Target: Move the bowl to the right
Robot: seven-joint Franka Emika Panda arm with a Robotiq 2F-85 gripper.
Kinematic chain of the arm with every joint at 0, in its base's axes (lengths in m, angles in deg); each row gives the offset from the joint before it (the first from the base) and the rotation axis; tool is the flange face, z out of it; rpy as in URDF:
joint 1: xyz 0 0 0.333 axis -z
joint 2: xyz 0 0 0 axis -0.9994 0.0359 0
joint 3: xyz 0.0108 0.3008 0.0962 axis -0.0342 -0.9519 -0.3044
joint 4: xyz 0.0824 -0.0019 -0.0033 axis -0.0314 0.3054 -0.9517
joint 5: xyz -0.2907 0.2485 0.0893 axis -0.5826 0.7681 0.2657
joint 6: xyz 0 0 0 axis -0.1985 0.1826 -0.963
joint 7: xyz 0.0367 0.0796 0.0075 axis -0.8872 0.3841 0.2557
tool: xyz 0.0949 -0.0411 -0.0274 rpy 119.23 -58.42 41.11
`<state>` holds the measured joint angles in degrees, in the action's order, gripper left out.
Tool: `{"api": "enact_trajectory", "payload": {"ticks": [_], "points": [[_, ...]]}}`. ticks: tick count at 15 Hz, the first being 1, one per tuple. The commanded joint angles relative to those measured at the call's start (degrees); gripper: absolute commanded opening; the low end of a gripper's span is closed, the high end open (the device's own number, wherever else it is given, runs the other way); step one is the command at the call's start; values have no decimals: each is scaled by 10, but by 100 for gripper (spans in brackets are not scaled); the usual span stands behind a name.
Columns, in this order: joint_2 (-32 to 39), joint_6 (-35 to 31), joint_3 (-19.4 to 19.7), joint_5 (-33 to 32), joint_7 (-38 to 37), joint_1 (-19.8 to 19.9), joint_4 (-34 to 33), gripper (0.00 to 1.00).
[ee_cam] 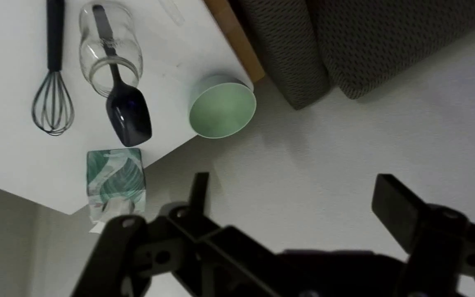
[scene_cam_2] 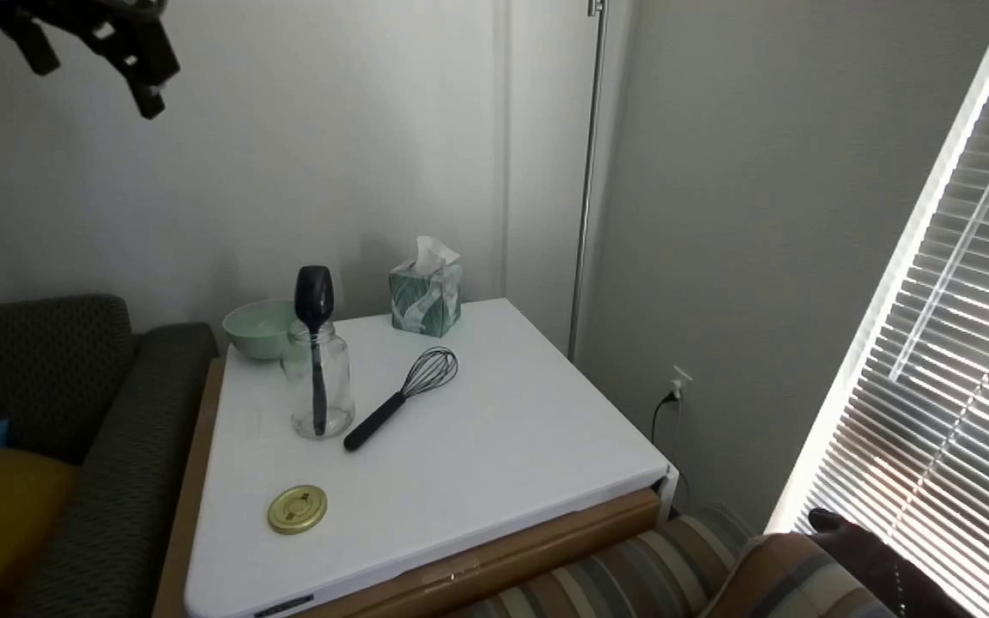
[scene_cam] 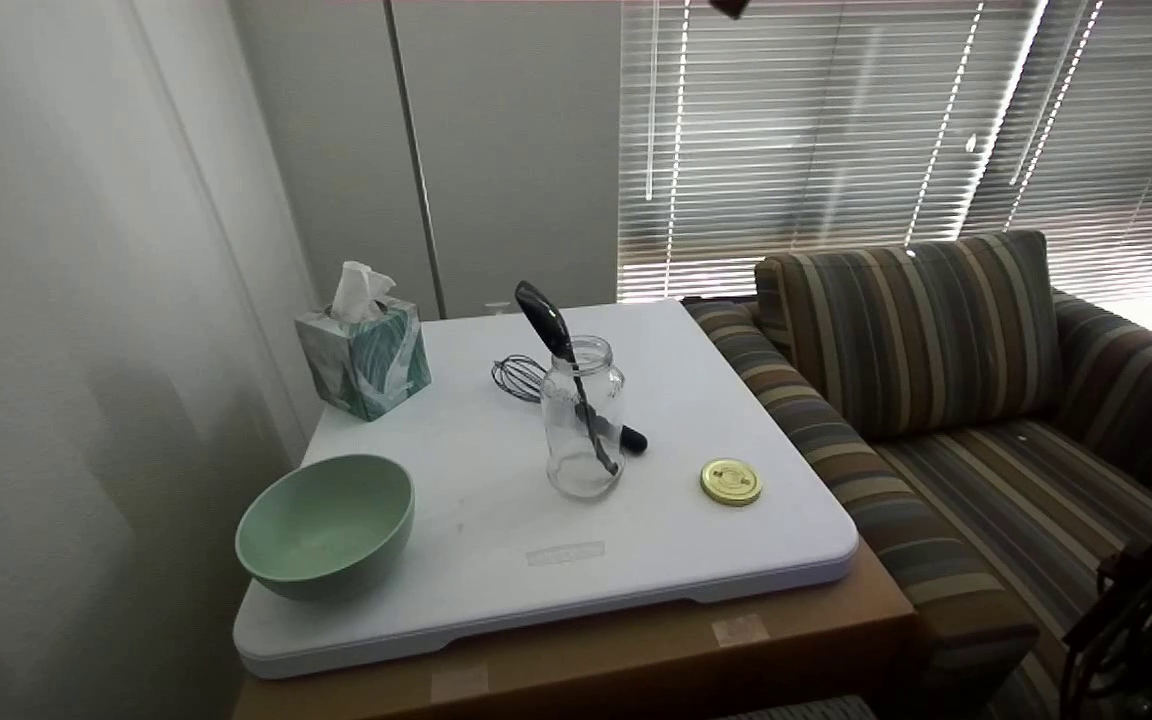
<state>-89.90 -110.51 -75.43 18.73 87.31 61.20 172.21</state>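
Wrist view: the gripper (ee_cam: 293,183) is showing along the bottom edge, its fingers (ee_cam: 199,194) standing wide apart with grey wall (ee_cam: 324,136) showing between them. The bowl (ee_cam: 223,110) is sitting upright by an edge of the white table (ee_cam: 10,103), its plain pale-green inside facing the camera. In an exterior view the bowl (scene_cam: 326,530) is occupying the near-left corner of the table, close to the wall and well apart from the glass jar (scene_cam: 566,425). A black spoon (scene_cam: 544,318) is leaning in the jar, its broad end rising above the rim. A whisk (scene_cam_2: 403,397) is lying beside the jar, and a yellow disc (scene_cam_2: 297,509) is lying flat nearby. A tissue box (scene_cam_2: 426,296) is standing along the same edge as the bowl, white tissue (scene_cam_2: 434,255) poking from its top. In an exterior view the gripper (scene_cam_2: 98,86) is hanging high, well apart from the bowl.
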Motion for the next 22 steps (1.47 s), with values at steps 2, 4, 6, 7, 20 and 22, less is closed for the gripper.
{"api": "enact_trajectory", "payload": {"ticks": [2,4,6,7,20,22], "points": [[179,121,57,118,167,-51,-174,100],[246,195,-27,155,216,39,-244,100],[310,248,-74,147,237,83,-313,100],[341,259,-98,136,233,104,-347,100],[386,152,-226,-93,131,123,-318,100],[422,144,-237,-144,106,124,-338,100]]}}
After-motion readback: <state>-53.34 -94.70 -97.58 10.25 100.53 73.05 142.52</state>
